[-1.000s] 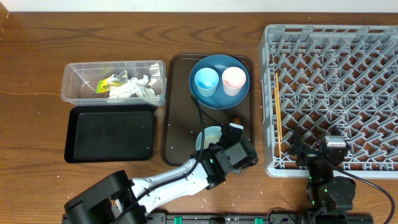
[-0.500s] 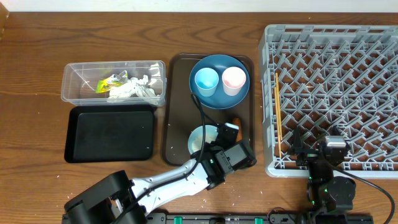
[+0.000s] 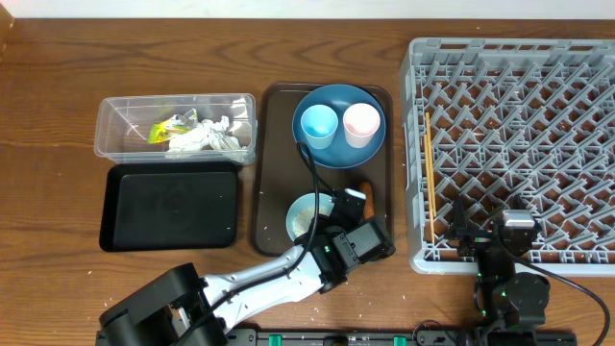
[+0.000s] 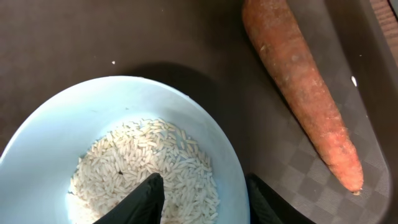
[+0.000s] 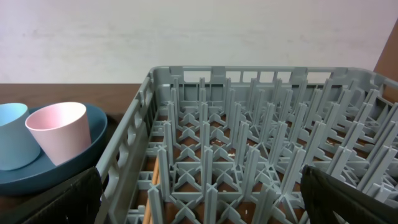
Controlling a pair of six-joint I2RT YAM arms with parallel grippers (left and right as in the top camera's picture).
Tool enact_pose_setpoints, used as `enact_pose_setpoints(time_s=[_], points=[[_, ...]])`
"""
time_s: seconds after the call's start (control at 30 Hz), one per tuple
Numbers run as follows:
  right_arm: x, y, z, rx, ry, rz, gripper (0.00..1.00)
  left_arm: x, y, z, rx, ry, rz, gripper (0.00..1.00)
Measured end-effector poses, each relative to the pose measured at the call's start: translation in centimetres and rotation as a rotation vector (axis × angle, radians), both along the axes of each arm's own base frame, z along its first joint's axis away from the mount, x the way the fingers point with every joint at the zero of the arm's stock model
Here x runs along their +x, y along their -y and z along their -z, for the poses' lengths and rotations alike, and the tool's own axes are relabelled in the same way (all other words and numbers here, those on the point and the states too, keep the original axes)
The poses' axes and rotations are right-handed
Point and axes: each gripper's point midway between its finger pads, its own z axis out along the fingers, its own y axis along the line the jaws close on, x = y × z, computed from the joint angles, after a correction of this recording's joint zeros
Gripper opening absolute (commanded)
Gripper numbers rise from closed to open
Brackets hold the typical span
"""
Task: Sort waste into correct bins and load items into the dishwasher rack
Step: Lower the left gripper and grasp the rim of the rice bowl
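Left gripper [image 4: 204, 194] spread loosely astride the rim of a light-blue round bowl [image 4: 56, 137] of loose white rice grains [image 4: 143, 155] at the brown rectangular serving tray's [image 3: 274, 154] near end, short orange carrot [image 4: 298, 93] just beside; liable to spill rice if tipped.

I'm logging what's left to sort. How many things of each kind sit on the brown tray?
Plates: 1, the dark-blue plate
Cups: 2, a light-blue cup and a pink cup
Bowls: 1, the bowl holding rice
Carrots: 1, the carrot
Total: 5 on the brown tray
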Motion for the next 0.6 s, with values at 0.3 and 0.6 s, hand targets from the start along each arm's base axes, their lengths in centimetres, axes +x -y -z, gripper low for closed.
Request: enact_pose_setpoints(time_s=[0.3,0.6], points=[[0.00,0.00,0.00,0.000,0.000,0.000,0.99,-0.12,-0.12,0.06,0.010,-0.002,0.004,0.31],[0.00,0.00,0.00,0.000,0.000,0.000,0.99,-0.58,-0.84,0.43,0.044,-0.025,0.005,0.25]])
